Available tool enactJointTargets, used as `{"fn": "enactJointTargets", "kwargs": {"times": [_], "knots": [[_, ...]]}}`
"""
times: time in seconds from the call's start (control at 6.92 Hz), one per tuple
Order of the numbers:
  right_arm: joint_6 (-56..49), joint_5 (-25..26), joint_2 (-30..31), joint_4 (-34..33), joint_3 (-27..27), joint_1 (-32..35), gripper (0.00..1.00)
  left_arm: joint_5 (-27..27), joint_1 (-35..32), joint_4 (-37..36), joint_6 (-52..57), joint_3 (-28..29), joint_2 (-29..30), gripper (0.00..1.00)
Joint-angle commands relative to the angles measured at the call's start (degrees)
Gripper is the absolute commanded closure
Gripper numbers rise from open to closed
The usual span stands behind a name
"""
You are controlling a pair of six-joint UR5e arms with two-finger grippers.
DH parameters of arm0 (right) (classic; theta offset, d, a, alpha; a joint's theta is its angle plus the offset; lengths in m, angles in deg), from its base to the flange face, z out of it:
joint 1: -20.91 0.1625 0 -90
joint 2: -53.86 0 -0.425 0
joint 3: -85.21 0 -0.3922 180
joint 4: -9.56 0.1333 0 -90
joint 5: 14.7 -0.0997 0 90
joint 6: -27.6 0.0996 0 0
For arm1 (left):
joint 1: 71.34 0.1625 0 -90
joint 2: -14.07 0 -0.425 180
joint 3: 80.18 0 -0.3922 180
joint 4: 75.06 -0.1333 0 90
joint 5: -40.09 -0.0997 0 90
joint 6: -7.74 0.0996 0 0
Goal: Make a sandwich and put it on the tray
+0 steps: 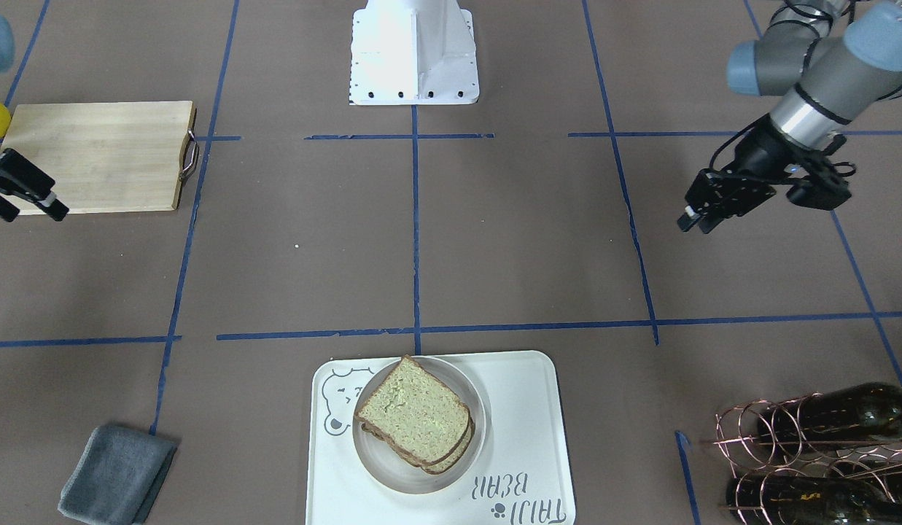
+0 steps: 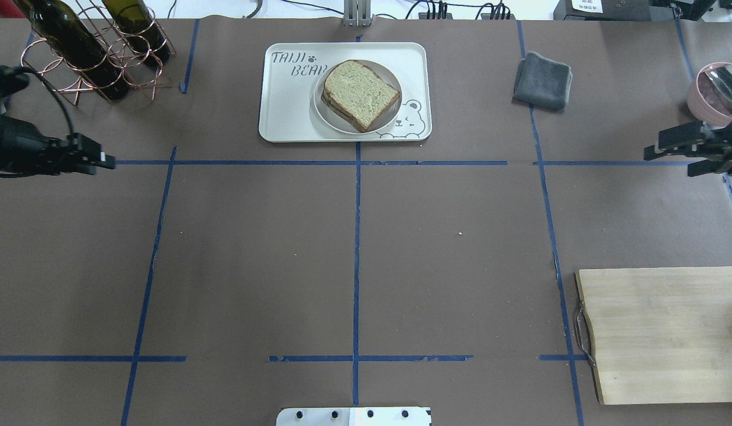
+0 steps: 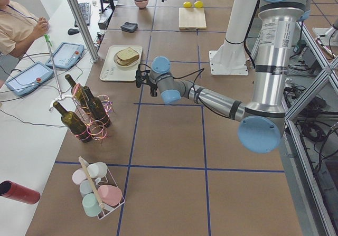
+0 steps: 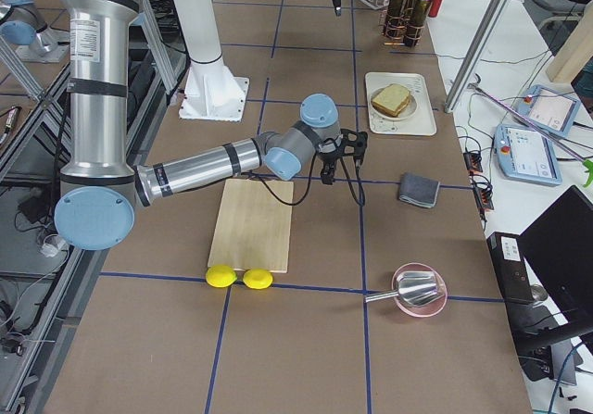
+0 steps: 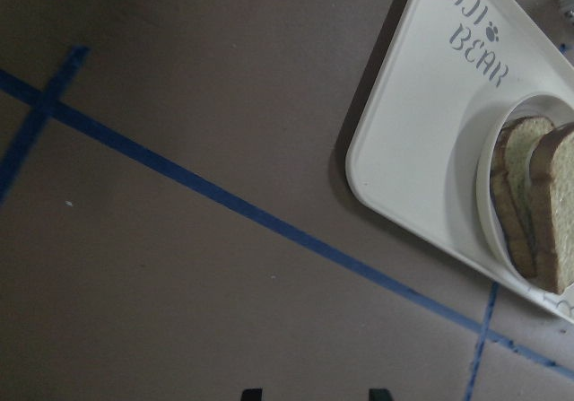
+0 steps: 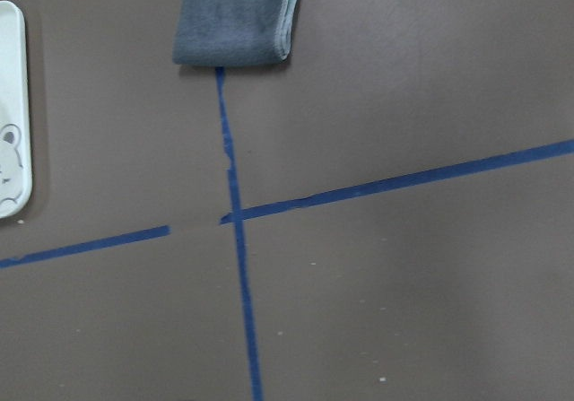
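Observation:
The sandwich (image 1: 414, 412) is two stacked bread slices with dark crust on a small round plate (image 1: 414, 485). The plate stands on the cream tray (image 1: 523, 408) with the bear drawing, at the table's far middle in the overhead view (image 2: 289, 112). No egg shows. My left gripper (image 1: 695, 224) hovers empty well to the tray's left in the overhead view (image 2: 108, 160). Its fingertips stand apart at the bottom of the left wrist view (image 5: 314, 394), which shows the sandwich (image 5: 534, 204) edge-on. My right gripper (image 2: 667, 164) is open and empty at the far right.
A wooden cutting board (image 2: 661, 331) lies near right, with two lemons (image 4: 239, 277) beyond its end. A folded grey cloth (image 2: 542, 80) lies right of the tray. A copper rack with wine bottles (image 2: 93, 53) stands far left. A pink bowl (image 2: 712, 89) sits far right.

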Motion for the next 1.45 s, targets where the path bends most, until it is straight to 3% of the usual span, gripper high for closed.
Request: {"fn": "enactJointTargets", "kwargs": {"times": [0.0, 0.29, 0.43, 0.58, 0.72, 0.87, 1.3], "knots": [[-27.0, -2.2, 0.6, -16.5, 0.2, 9.6, 0.0, 3.1, -13.0, -4.6, 32.6, 1.5, -6.5, 0.49], [-48.1, -2.0, 0.1, -30.8, 0.3, 15.8, 0.0, 3.9, -25.0, -25.6, 59.5, 1.5, -5.1, 0.49], [-51.9, -2.0, 0.1, -36.5, -0.3, 18.2, 0.0, 3.9, -29.4, -40.8, 68.1, 2.1, -0.8, 0.49], [-55.1, -1.9, 0.1, -39.8, 0.0, 17.8, 0.0, 5.5, -30.8, -50.7, 70.1, 3.2, 2.7, 0.47], [-55.9, -1.9, -0.7, -44.5, -0.1, 16.0, 0.0, 6.0, -30.9, -55.3, 70.2, 2.3, 2.8, 0.15], [-55.9, -1.7, -1.6, -45.2, -0.2, 16.3, 0.0, 7.4, -30.8, -54.7, 70.2, 2.8, 1.2, 0.0], [-55.3, -2.0, -1.4, -44.6, 0.0, 16.3, 0.0, 10.3, -30.6, -54.2, 70.2, 3.5, -2.5, 0.0]]}}
